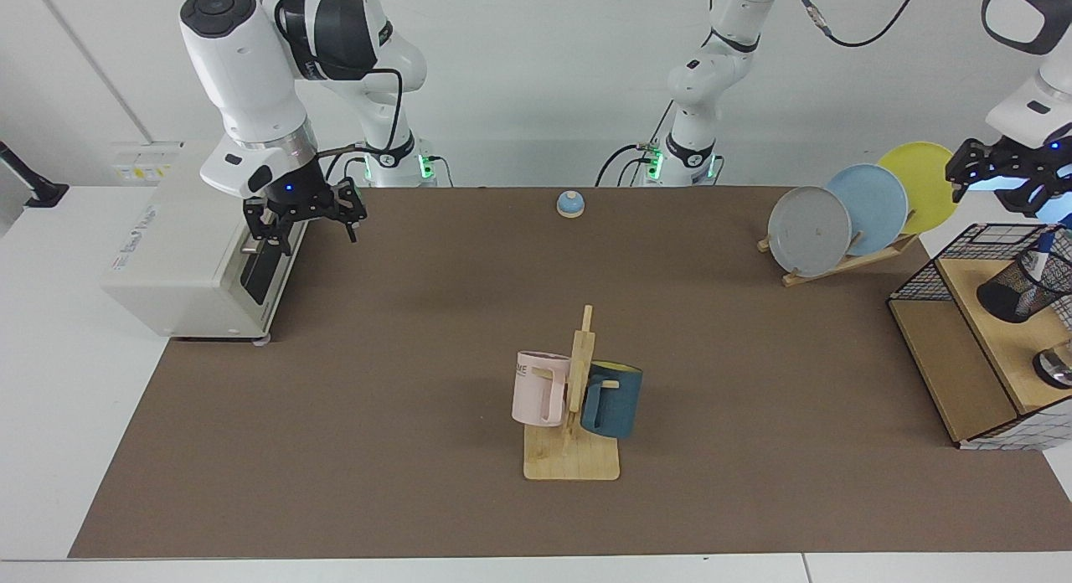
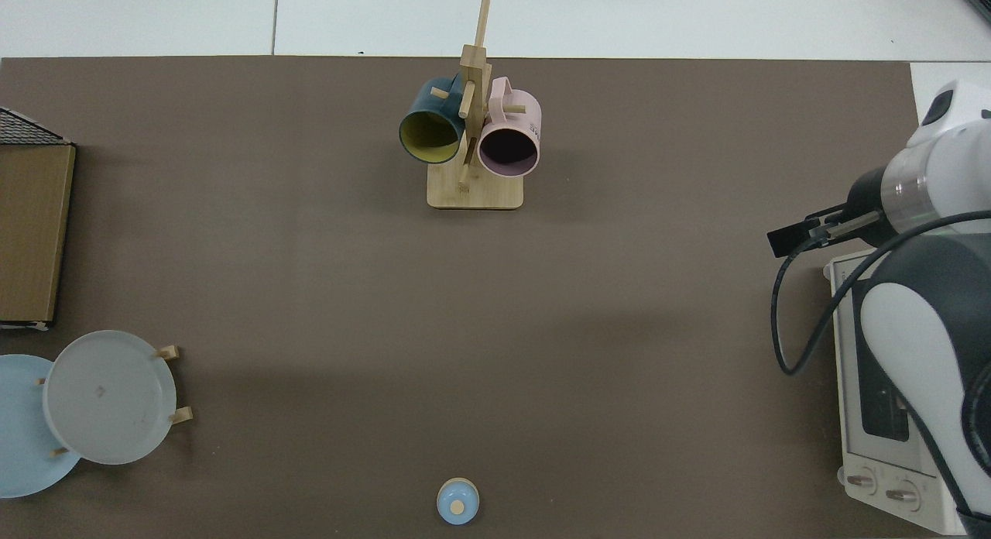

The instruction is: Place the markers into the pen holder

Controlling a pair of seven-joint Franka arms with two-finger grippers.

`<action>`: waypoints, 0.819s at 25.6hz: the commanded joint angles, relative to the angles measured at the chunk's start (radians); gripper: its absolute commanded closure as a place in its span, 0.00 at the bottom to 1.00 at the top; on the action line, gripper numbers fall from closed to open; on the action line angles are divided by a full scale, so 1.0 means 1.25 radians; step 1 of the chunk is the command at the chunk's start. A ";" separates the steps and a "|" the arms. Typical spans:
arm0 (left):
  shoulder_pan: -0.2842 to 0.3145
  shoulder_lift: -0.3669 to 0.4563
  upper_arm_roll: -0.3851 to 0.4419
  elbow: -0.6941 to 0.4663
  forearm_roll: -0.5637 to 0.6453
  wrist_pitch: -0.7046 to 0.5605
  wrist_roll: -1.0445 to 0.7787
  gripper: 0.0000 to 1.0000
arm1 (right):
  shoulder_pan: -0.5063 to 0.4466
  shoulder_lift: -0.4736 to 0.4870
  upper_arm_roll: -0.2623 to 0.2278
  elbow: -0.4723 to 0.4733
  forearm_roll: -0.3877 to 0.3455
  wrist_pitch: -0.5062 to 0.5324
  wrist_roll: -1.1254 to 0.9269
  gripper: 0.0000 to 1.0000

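The black mesh pen holder (image 1: 1016,288) stands on the wooden shelf inside the wire basket (image 1: 930,273) at the far right of the facing view. The white marker (image 1: 1041,253) with its blue cap sticks out of the holder's mouth, free of any grip. My left gripper (image 1: 1002,177) hovers open above and slightly left of the holder, apart from the marker. My right gripper (image 1: 306,218) hangs open beside the white appliance (image 1: 188,256) at the left and waits. Holder and marker are out of the top view.
A mug tree (image 1: 572,407) with a pink and a dark blue mug stands mid-table. A plate rack (image 1: 846,219) with three plates sits beside the basket. A small blue bell (image 1: 570,203) is at the table's far edge. A glass (image 1: 1057,367) shares the shelf.
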 commanded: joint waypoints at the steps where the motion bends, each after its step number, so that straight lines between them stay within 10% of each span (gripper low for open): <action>1: -0.020 -0.018 -0.053 0.027 -0.034 -0.103 -0.171 0.00 | 0.002 -0.014 -0.004 -0.009 -0.006 -0.010 -0.023 0.00; 9: -0.442 -0.056 0.289 0.022 -0.055 -0.132 -0.301 0.00 | 0.002 -0.013 -0.004 -0.009 -0.006 -0.009 -0.023 0.00; 21: -0.538 -0.090 0.363 -0.019 -0.116 -0.126 -0.297 0.00 | 0.002 -0.013 -0.004 -0.008 -0.006 -0.003 -0.022 0.00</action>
